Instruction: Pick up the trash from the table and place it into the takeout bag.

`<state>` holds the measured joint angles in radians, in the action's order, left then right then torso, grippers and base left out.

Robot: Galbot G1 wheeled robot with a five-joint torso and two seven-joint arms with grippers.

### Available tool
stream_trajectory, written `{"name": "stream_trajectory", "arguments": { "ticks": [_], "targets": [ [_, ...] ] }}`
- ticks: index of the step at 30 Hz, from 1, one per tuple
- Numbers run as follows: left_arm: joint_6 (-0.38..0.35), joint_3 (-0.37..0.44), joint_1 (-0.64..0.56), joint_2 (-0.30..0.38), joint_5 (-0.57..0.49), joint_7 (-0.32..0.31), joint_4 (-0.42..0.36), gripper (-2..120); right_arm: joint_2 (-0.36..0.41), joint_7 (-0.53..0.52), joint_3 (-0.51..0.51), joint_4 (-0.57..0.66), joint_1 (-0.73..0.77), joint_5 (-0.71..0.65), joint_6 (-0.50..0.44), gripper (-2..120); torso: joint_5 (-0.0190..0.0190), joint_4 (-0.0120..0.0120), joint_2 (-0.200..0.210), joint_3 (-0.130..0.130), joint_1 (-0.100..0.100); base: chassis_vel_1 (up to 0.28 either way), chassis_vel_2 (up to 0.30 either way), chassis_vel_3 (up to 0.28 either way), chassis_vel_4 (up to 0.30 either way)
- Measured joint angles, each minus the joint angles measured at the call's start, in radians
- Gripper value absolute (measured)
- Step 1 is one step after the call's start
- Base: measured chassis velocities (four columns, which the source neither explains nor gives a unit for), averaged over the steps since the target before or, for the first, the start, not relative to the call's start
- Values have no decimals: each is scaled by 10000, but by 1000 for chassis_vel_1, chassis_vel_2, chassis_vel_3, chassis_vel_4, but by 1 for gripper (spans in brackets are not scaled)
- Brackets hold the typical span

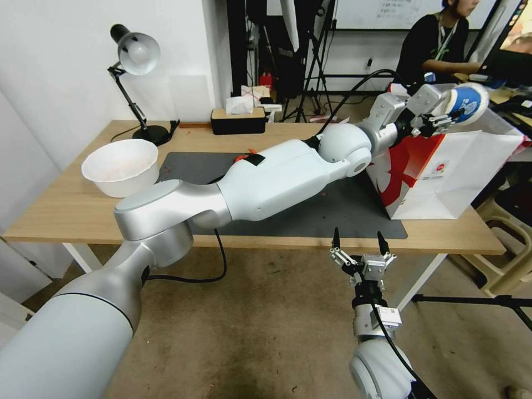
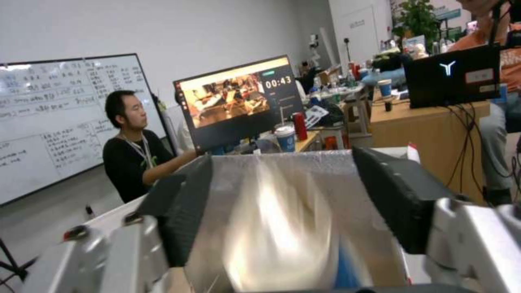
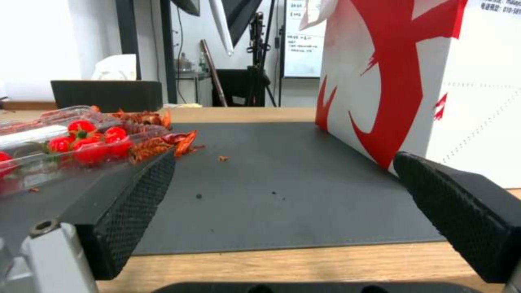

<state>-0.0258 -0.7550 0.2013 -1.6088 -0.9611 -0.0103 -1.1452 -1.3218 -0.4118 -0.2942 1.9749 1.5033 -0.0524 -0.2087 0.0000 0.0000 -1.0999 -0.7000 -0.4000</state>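
Left tool [image 1: 443, 116], upper right of the head view, is opening to release a blue-and-white paper cup [image 1: 468, 102], tilted on its side above the open top of the big boxy red-and-white paper takeout bag [image 1: 443, 172]. In the left wrist view the cup [image 2: 282, 219] drops between both dark pads [image 2: 179, 207], touching neither. The bag stands at the right end of the long light-wood desk [image 1: 66, 205], partly on the large dark grey mat [image 1: 332, 210]. Right tool [image 1: 359, 241], lower centre of the head view, hangs just off the desk's near edge, released, fingers spread wide and touching nothing. At the left of the right wrist view, a clear plastic container of small red fruit [image 3: 71, 138] and reddish scraps [image 3: 163, 140] lie on the mat. A large white basin [image 1: 119, 166] sits on the desk at the left.
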Motion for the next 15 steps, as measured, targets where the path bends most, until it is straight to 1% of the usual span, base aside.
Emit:
{"name": "stream_trajectory", "arguments": {
  "ticks": [1,2,3,4,5,6,7,9,11,13,15],
  "targets": [
    [0,13,-2,0,1,-6,4,73,0,0,0,0,-4,0,0,100,0,0,0,0,0,0,0,0,0],
    [-2,37,-9,2,5,-25,9,80,-7,0,0,0,-13,-2,3,100,0,0,0,0,0,0,0,0,0],
    [-2,37,-9,2,5,-25,9,80,-7,0,0,0,-13,-2,3,100,0,0,0,0,0,0,0,0,0],
    [-2,55,-19,3,8,-45,9,85,-17,0,2,0,-17,-3,5,100,0,0,0,0,0,0,0,0,0],
    [-3,71,-25,4,10,-63,7,86,-21,0,3,0,-20,-3,5,100,1,0,0,0,0,0,0,0,0],
    [-8,196,-59,8,16,-128,1,93,-28,0,6,0,-24,-3,7,100,0,-1,0,0,0,0,0,0,0],
    [-49,393,-96,24,21,-161,-8,97,-32,0,7,1,-23,-3,10,100,0,-1,0,0,0,0,0,0,0],
    [-78,479,-110,49,24,-169,-19,99,-32,0,7,7,-19,-3,12,100,0,-3,0,0,0,0,0,0,0],
    [-168,744,-163,353,20,-182,-188,100,-28,0,5,41,0,-3,19,100,0,-3,0,0,0,0,0,0,0],
    [-180,797,-188,474,18,-186,-252,100,-23,0,4,50,3,-3,23,100,0,-3,-1,0,0,0,0,0,0],
    [-219,999,-394,1063,16,-193,-613,100,-19,0,2,63,6,-3,33,100,-2,-1,-1,0,0,0,0,0,0]
  ]
}}
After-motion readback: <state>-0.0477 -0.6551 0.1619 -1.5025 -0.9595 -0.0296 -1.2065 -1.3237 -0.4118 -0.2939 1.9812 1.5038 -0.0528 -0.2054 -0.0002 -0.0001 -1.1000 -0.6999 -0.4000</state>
